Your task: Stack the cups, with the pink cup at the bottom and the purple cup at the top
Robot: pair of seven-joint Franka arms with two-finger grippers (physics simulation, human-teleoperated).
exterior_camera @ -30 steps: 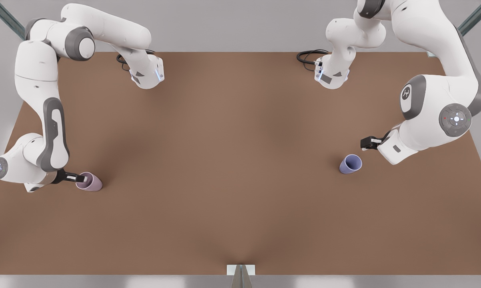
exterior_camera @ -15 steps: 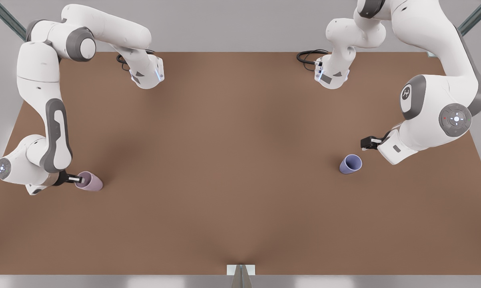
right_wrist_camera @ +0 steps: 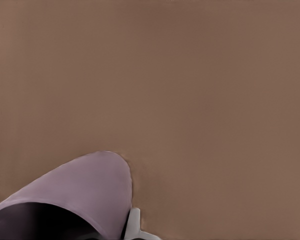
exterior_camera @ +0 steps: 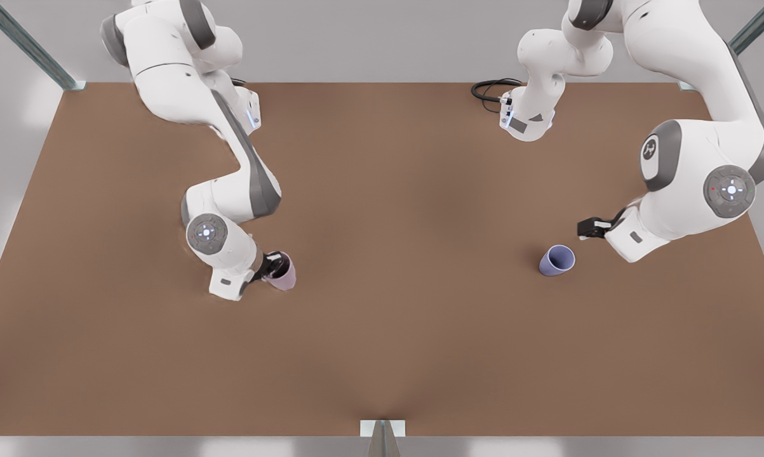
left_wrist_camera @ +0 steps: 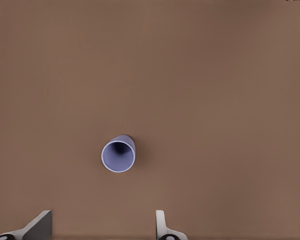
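The pink cup [exterior_camera: 285, 275] is held by its rim in my right gripper [exterior_camera: 274, 264], left of the table's middle in the front view. In the right wrist view the pink cup [right_wrist_camera: 85, 187] is close up, with one finger [right_wrist_camera: 134, 226] against its outer wall. I cannot tell whether it touches the table. The purple cup [exterior_camera: 557, 260] stands alone on the table at the front view's right. My left gripper [exterior_camera: 590, 227] hovers open just beyond it and apart from it. In the left wrist view the purple cup [left_wrist_camera: 118, 154] lies ahead of the spread fingers [left_wrist_camera: 40, 225].
The brown table [exterior_camera: 407, 330] stretches wide between the two cups. Black cables [exterior_camera: 489, 89] lie by the arm bases at the back edge. A small metal bracket [exterior_camera: 382, 430] sits at the front edge.
My right arm has swung from the table's edge at the front view's left toward the middle, carrying the pink cup with it. The left gripper and the purple cup have hardly moved.
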